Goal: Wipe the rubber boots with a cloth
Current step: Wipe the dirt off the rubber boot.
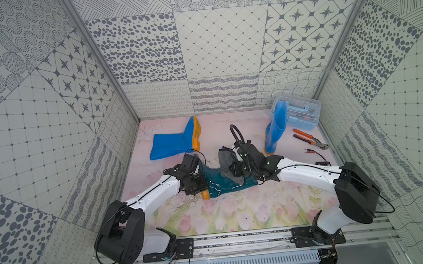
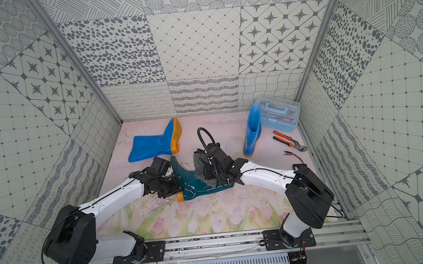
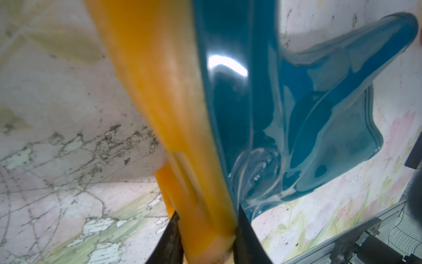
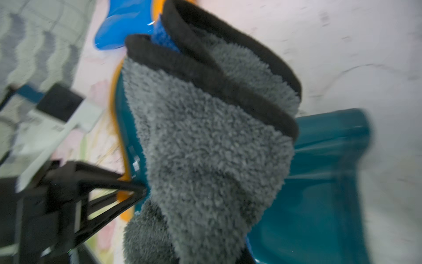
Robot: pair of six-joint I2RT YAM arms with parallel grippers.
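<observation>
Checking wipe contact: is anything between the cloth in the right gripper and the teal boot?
Nothing visible stands between them. The cloth, held in the right gripper, drapes straight onto the teal boot. The left gripper clamps the boot's orange sole, off to one side of the cloth.

The flower-printed table (image 1: 239, 214) bears a toppled blue boot (image 1: 171, 141), an upright blue boot (image 1: 274, 132), a teal boot (image 1: 218, 185) on its side, a clear toolbox (image 1: 301, 114), pliers (image 1: 309, 139) and wire leads (image 1: 315, 152).
</observation>
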